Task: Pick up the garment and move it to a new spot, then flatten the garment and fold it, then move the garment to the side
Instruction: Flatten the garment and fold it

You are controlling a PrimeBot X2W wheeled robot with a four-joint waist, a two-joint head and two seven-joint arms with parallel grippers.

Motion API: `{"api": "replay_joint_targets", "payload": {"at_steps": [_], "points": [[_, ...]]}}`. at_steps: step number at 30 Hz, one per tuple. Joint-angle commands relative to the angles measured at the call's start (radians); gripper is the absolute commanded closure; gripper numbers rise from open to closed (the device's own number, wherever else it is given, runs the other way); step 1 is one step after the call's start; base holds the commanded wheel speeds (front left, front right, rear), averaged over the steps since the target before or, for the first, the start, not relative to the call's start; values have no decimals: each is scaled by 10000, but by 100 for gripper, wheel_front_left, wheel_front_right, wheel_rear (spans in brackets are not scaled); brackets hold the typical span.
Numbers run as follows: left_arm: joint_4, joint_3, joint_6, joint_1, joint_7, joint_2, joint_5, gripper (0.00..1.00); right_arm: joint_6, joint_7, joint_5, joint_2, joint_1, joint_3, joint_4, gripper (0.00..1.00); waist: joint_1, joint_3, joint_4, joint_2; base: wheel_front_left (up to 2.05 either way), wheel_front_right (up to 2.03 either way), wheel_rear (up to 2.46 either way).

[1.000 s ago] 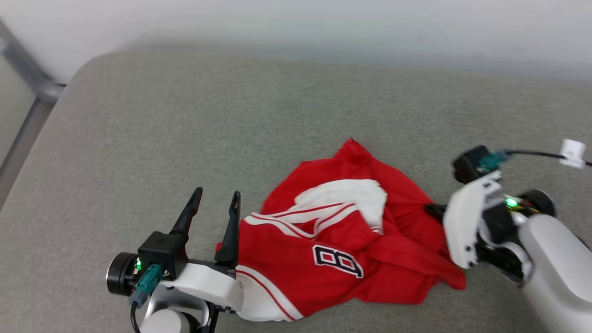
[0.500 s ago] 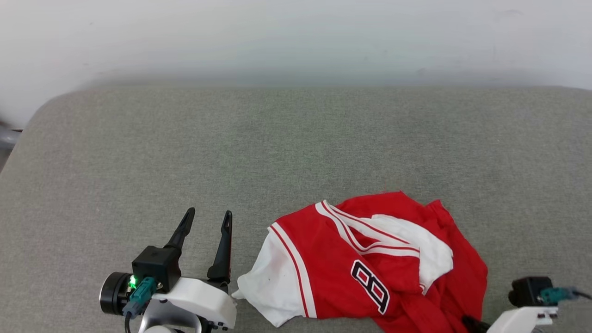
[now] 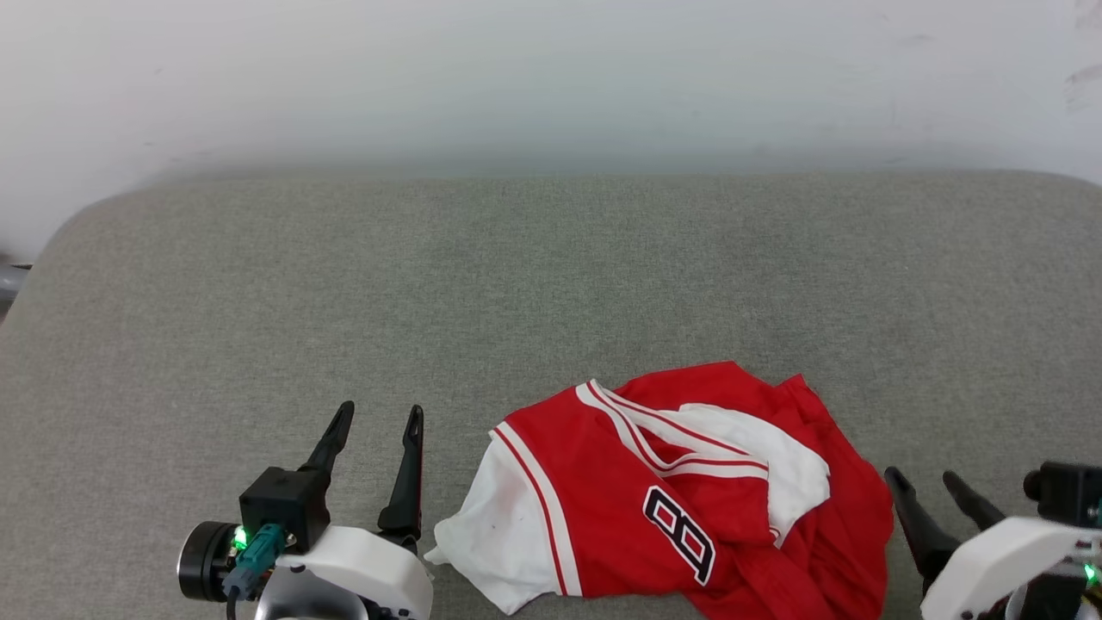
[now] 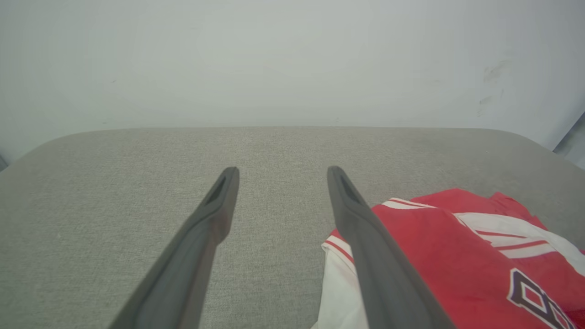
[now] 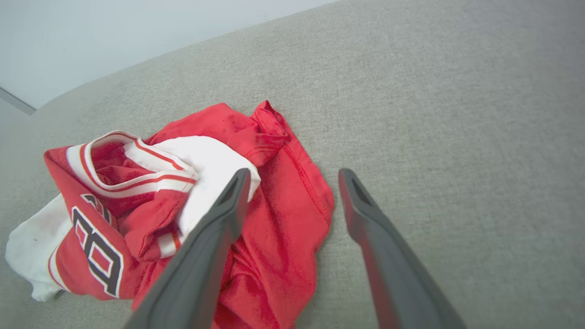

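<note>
Grey fabric cushion point(image 3: 551, 284) is taking up most of the head view, running back to a pale wall point(image 3: 551, 77). The garment point(image 3: 603, 508) is lying crumpled on the cushion's near part, right of centre, its white sleeve end pointing toward the left gripper point(image 3: 380, 409), which is sitting just beside it with fingers spread and nothing between them. The right gripper point(image 3: 921, 475) is sitting just off the garment's right edge, fingers likewise spread, gripping nothing.

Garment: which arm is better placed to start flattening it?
Right, probably: the open right hand sits right at the garment hem. The open left hand points past the white sleeve, at bare cushion.
</note>
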Motion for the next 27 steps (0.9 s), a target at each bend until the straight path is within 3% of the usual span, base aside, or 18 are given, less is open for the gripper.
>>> {"api": "replay_joint_targets", "payload": {"at_steps": [1,3,4,8,14,20,21,22,23,27], "points": [[-29,18,19,-36,8,52,-41,0,-7,336,-10,-406,-513,126,142,0,1,119,-18,0,0,0,0],[-55,-12,-8,-167,-1,27,-16,0,-5,930,165,-879,-1056,514,359,0,1,261,15,0,0,0,0],[-20,-76,-44,-370,-25,-38,22,0,-5,1928,435,-1702,-1888,1340,599,0,1,496,141,0,0,0,0],[55,-183,-118,-679,-130,-198,86,0,-7,2974,776,-2628,-2922,2742,742,0,1,826,365,0,0,0,0],[220,-321,-224,-1097,-303,-406,125,0,-7,3783,1328,-3562,-4202,4499,1125,0,1,1404,705,0,0,0,0],[540,-392,-300,-1367,-446,-611,70,0,-7,4479,1992,-3901,-4651,5336,1871,0,1,1710,968,0,0,0,0],[594,-385,-324,-1386,-497,-621,57,0,-7,4553,2113,-3936,-4703,5418,1878,54,1,1716,984,0,0,0,0],[651,-378,-334,-1390,-515,-629,54,0,-5,4601,2240,-3949,-4723,5478,1870,80,1,1709,990,0,0,0,0],[706,-370,-345,-1384,-551,-635,36,0,-7,4576,2298,-3990,-4734,5517,1838,100,1,1689,988,0,0,0,0],[847,-331,-303,-1203,-607,-603,-29,0,-7,4186,2283,-4142,-4998,5480,1613,100,1,1475,876,0,0,0,0]]}}
